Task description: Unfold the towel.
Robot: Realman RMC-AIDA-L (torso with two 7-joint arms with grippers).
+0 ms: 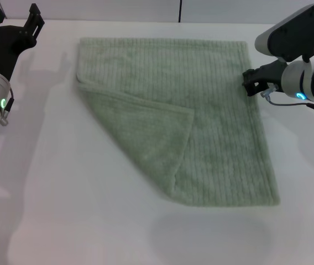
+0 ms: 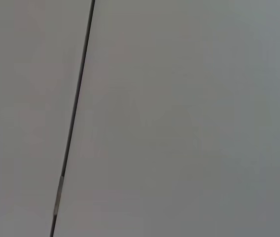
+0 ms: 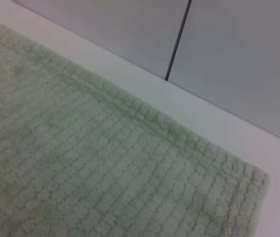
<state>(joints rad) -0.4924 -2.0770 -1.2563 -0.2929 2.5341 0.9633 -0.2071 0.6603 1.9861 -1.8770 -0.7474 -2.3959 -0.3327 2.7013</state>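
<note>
The pale green towel [image 1: 218, 110] lies flat on the white table [image 1: 63, 210], with its ribbed stripes running front to back. One corner is folded over onto the cloth as a triangular flap [image 1: 140, 132], its tip near the towel's middle. My right gripper [image 1: 251, 83] pinches the towel's far right edge. The right wrist view shows a hemmed corner of the towel [image 3: 81, 163] close up. Far from the cloth, my left gripper [image 1: 16, 22] stands open and empty at the table's far left corner. The left wrist view shows no towel.
Bare white tabletop surrounds the towel on the left, front and right. Behind the table stands a grey panelled wall [image 3: 238, 59] with a dark vertical seam [image 2: 76, 113].
</note>
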